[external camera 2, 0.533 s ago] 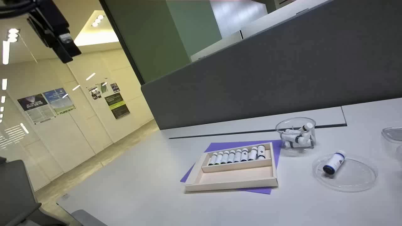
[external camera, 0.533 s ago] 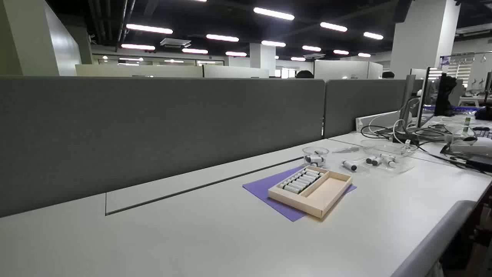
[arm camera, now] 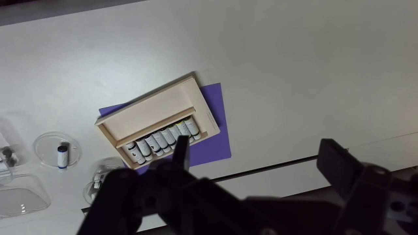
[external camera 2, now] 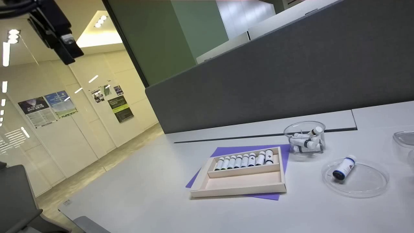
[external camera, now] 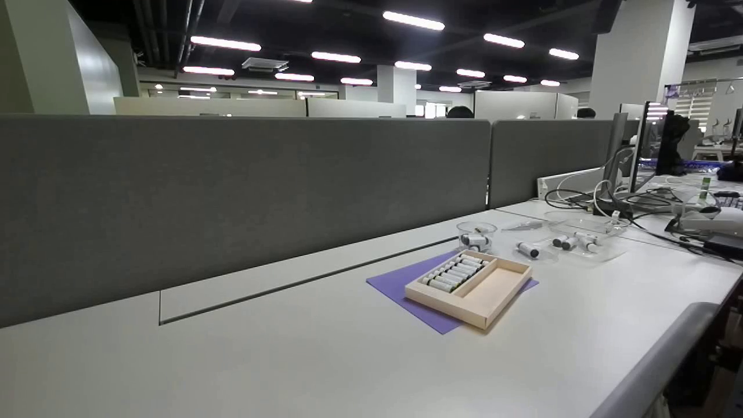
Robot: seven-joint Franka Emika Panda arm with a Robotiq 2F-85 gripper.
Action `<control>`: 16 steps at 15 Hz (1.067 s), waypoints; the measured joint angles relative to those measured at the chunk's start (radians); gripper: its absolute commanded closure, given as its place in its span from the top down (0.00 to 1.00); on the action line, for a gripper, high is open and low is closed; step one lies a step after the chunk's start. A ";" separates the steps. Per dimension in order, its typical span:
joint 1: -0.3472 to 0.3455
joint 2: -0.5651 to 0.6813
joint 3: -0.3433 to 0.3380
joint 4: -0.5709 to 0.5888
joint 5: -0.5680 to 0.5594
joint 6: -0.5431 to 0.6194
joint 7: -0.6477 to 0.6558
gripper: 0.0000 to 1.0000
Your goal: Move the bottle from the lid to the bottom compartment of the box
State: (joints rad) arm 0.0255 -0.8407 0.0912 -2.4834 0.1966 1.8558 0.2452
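The bottle (external camera 2: 344, 167) is small and white with a dark cap. It lies on the round clear lid (external camera 2: 372, 185); the bottle (external camera: 527, 250) shows in both exterior views, and in the wrist view the bottle (arm camera: 62, 157) is at the left on the lid (arm camera: 44, 143). The tan box (external camera 2: 237, 194) has a row of similar bottles in its back compartment; its wider bottom compartment (external camera 2: 244, 182) shows a bare floor. In the wrist view the box (arm camera: 202, 107) is left of centre. My gripper (arm camera: 255, 143) is open, with nothing between its fingers, high above the table. Part of it shows top left in an exterior view (external camera 2: 66, 53).
A purple sheet (external camera 2: 250, 149) lies under the box. A clear round container (external camera 2: 304, 142) with several bottles stands between box and lid, near the grey partition (external camera 2: 275, 74). More clear containers and bottles (external camera: 574, 241) lie beyond the lid, then cables and a monitor (external camera: 649, 145).
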 measured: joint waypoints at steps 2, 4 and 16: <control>0.000 0.000 0.000 0.000 0.000 0.000 0.000 1.00; 0.000 0.000 0.000 0.000 0.000 0.000 0.000 1.00; -0.039 0.356 -0.168 0.011 -0.043 0.347 -0.327 1.00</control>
State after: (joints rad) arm -0.0136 -0.4848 -0.0770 -2.4728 0.1532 2.2029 -0.0816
